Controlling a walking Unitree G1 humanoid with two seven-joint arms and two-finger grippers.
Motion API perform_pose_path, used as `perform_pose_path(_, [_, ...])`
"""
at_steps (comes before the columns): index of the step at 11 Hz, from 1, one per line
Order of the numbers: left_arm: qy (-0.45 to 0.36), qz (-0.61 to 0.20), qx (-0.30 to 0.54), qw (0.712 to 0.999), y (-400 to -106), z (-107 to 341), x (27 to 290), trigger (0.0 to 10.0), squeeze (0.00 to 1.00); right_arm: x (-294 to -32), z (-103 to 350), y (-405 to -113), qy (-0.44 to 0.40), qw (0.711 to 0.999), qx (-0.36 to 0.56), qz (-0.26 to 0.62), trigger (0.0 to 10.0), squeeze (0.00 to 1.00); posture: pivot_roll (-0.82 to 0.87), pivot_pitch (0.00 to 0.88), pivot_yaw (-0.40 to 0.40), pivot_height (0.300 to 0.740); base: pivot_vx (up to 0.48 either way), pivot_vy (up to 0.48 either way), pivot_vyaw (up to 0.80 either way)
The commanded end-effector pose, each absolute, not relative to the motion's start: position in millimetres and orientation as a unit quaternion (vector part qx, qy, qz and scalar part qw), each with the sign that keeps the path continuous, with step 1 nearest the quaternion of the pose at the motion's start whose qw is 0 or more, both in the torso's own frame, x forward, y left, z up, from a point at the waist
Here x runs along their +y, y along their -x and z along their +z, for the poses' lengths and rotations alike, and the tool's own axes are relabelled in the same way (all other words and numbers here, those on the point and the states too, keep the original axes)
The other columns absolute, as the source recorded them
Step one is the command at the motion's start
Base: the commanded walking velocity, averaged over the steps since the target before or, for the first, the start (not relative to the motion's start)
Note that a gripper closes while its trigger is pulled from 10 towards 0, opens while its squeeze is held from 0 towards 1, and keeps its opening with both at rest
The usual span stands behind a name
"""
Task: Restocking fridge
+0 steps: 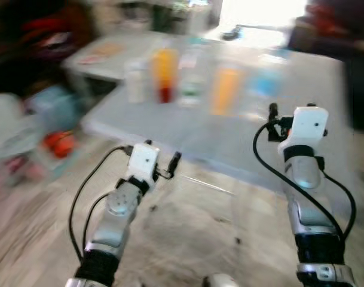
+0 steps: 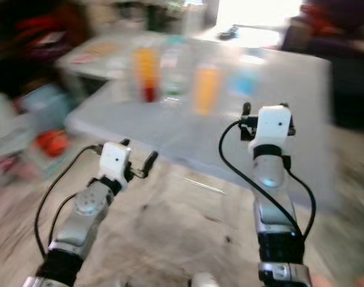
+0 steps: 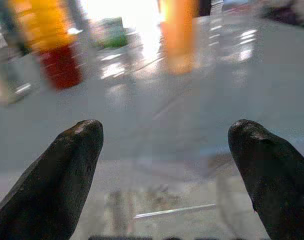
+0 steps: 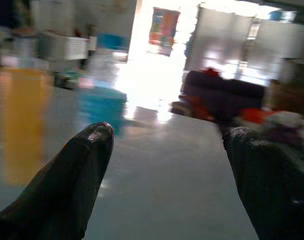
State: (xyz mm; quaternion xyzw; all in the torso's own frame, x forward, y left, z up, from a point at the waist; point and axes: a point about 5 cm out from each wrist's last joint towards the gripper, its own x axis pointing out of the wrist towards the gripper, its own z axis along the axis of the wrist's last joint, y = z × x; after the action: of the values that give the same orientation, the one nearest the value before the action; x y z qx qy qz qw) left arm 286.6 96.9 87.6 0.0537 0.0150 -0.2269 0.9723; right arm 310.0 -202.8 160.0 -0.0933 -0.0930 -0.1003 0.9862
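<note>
The picture is blurred by motion. On a low grey table [image 1: 241,131] stand several bottles: an orange-yellow bottle with a red base [image 1: 164,75], a white one [image 1: 135,81], an orange one [image 1: 225,91] and a blue-labelled one [image 1: 266,81]. My left gripper [image 3: 164,145] is open and empty, short of the table's near edge, facing the red-based bottle [image 3: 49,42] and the orange bottle [image 3: 177,32]. My right gripper [image 4: 166,150] is open and empty over the table's right part, with the blue-labelled bottle [image 4: 104,100] ahead.
Clutter lies on the floor at left, with an orange thing [image 1: 59,143] and a pale blue box [image 1: 53,101]. A second low table [image 1: 104,57] stands behind. A dark sofa [image 4: 221,97] is at the far right. Bare tiled floor [image 1: 199,233] lies below my arms.
</note>
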Motion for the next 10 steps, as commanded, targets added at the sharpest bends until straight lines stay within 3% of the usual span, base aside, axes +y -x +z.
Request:
perform_pose_path(1, [-0.060, -0.223, 0.007, 0.973, -287.2, 91.8, 99.4, 10.0, 0.00, -203.6, 162.3, -307.8, 0.090, 0.985, -0.100, -0.104, 10.0, 0.00, -0.02, 0.000, 0.006, 0.740, 0.304, 0.000, 0.00])
perform_pose_path(4, [-0.073, -0.185, -0.002, 0.980, -285.7, 93.4, 111.6, 10.0, 0.00, -191.7, 145.1, -280.4, 0.050, 0.992, -0.076, -0.082, 10.0, 0.00, -0.03, 0.000, 0.017, 0.740, 0.000, 0.000, 0.00])
perform_pose_path(6, [-0.095, -0.086, -0.011, 0.992, -286.5, 99.3, 135.9, 10.0, 0.00, -180.2, 130.5, -264.7, 0.032, 0.996, -0.057, -0.064, 10.0, 0.00, 0.00, 0.000, 0.036, 0.740, 0.000, 0.000, 0.00])
perform_pose_path(8, [-0.098, 0.011, -0.043, 0.994, -295.3, 127.3, 168.7, 10.0, 0.00, -173.4, 137.8, -271.3, 0.016, 0.997, -0.063, -0.051, 10.0, 0.00, 0.03, 0.000, 0.029, 0.740, 0.000, 0.000, 0.00])
perform_pose_path(10, [-0.062, 0.009, -0.005, 0.998, -290.9, 109.0, 172.8, 10.0, 0.00, -181.0, 136.7, -264.8, 0.025, 0.997, -0.055, -0.055, 10.0, 0.00, -0.02, 0.000, 0.051, 0.740, 0.000, 0.000, 0.00])
